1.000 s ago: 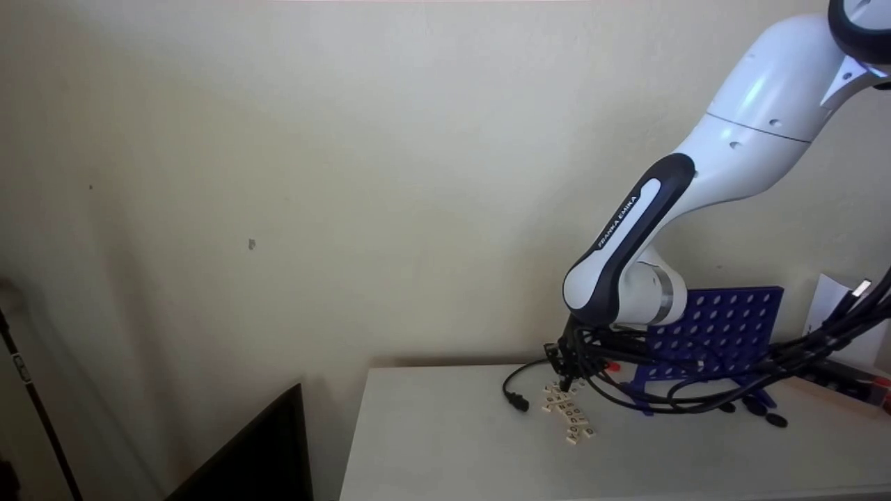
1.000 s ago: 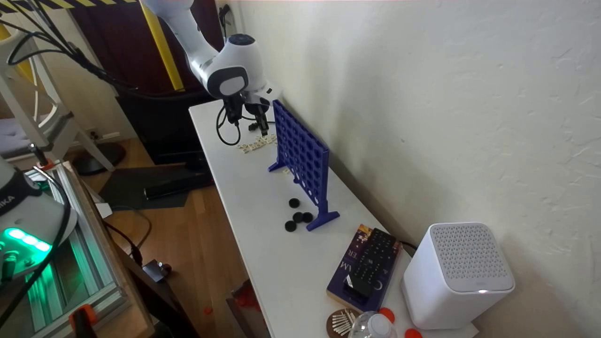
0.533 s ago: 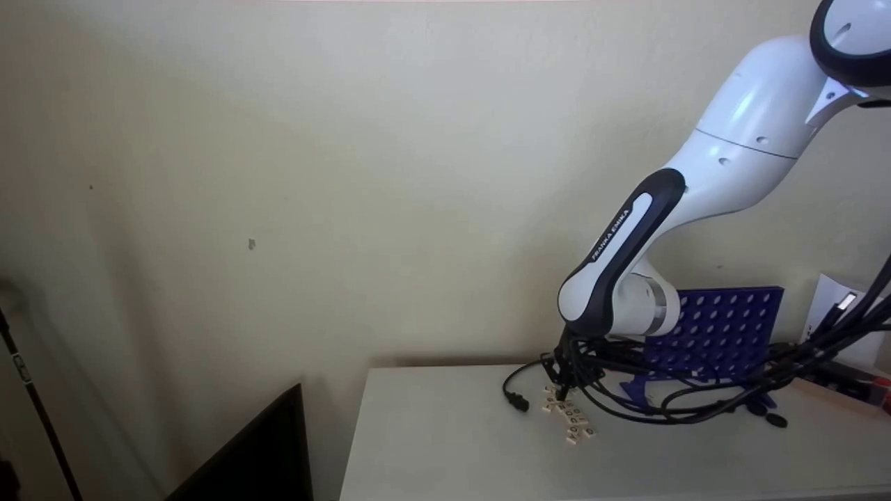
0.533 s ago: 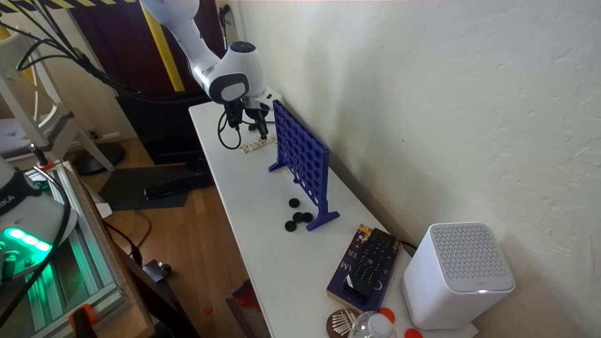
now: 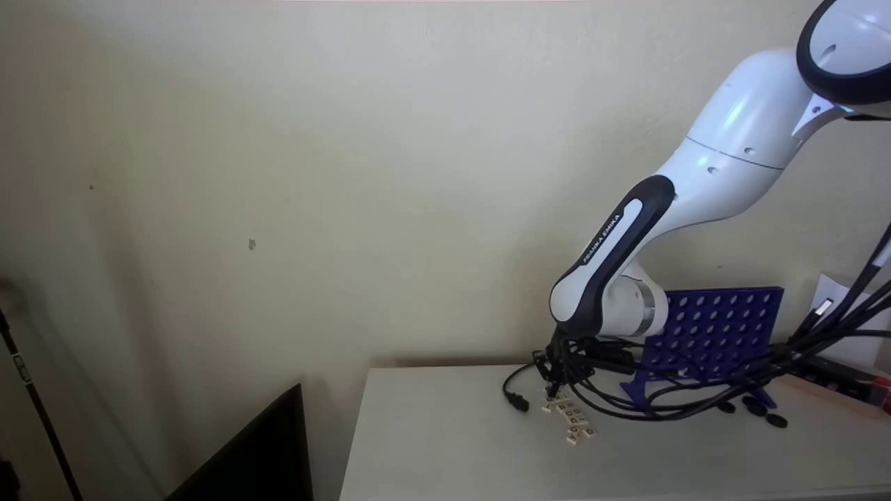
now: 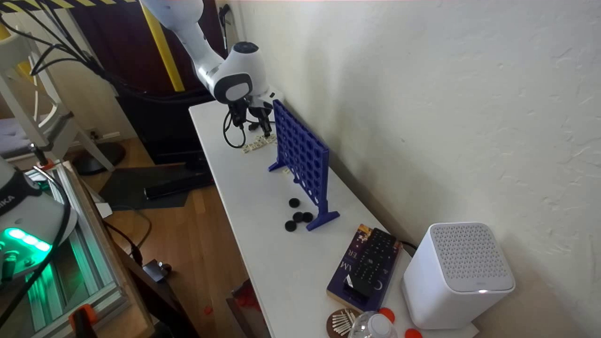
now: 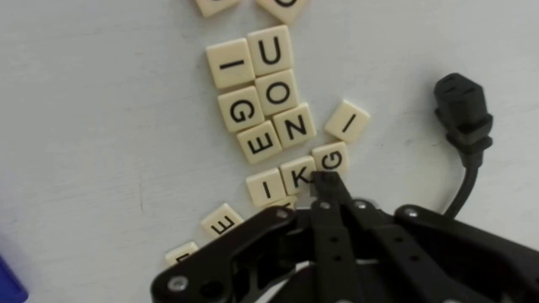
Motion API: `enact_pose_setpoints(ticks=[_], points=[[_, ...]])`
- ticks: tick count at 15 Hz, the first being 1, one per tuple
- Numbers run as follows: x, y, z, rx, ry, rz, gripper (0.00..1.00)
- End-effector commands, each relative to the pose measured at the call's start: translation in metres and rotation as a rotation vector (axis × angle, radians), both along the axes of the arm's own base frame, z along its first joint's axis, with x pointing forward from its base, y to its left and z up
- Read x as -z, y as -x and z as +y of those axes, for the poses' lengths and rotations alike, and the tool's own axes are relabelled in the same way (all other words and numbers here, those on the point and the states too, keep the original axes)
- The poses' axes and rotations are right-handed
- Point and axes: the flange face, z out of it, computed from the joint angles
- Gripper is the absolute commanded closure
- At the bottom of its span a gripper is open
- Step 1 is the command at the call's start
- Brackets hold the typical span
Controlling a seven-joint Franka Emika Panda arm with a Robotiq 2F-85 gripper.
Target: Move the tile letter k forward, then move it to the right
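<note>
K tile [image 7: 296, 174]: face up toward the wall-side edge of the counter [image 5: 445, 445], between I tile [image 7: 265, 187] and G tile [image 7: 330, 155]. End effector [image 7: 326, 179]: closed, nothing held, contact unclear. Advised: centre tip on K tile alone, press lightly, slide without dragging G tile.

Robotics lab: green-lit robot base [image 6: 33, 217], metal frame [image 6: 88, 234], striped hazard tape [image 6: 70, 4].
</note>
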Motion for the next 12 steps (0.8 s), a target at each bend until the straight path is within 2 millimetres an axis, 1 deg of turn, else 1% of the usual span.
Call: enact_pose_setpoints(ticks=[1, 8, 12], points=[[0.012, -0.005, 0.000, 0.009, 0.009, 0.015, 1.00], [0.013, 0.006, -0.016, 0.106, 0.045, 0.088, 1.00], [0.017, 0.013, -0.018, 0.139, 0.038, 0.151, 1.00]])
